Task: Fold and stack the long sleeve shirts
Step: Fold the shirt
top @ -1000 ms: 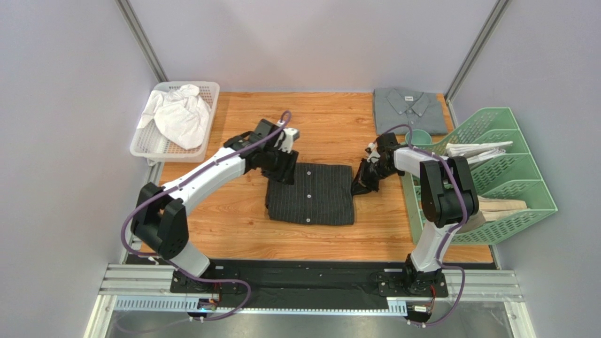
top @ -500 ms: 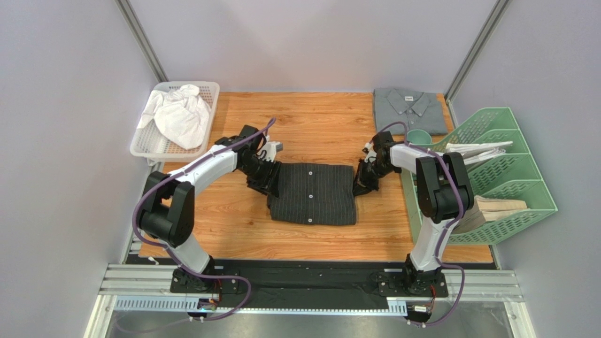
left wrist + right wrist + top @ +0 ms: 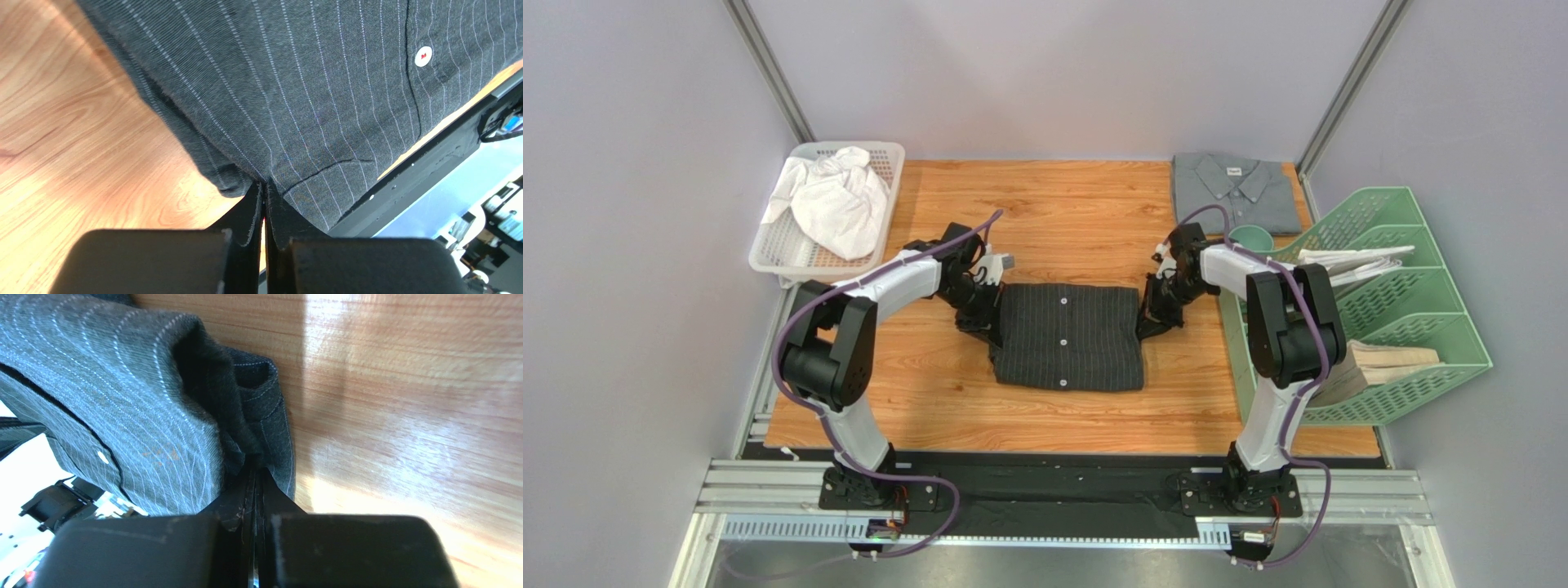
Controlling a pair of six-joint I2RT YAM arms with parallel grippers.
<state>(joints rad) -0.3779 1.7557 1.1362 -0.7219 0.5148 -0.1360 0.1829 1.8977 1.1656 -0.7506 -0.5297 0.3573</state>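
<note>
— Nearest the bases?
— Lying midway on the wooden surface [image 3: 928, 398], folded into a flat rectangle: the black pinstriped shirt [image 3: 1066, 337], soft, thin pale lines, white buttons.
— Held?
— Pinched at its left hem by the left tool [image 3: 265, 196], at its bunched right edge by the right tool [image 3: 253, 471], both closed tight on cloth.
— Farther back?
— Folded square, far right corner: the plain grey shirt [image 3: 1237, 190]. Opposite, a white mesh basket [image 3: 889, 159] of crumpled white cloth [image 3: 836, 196].
</note>
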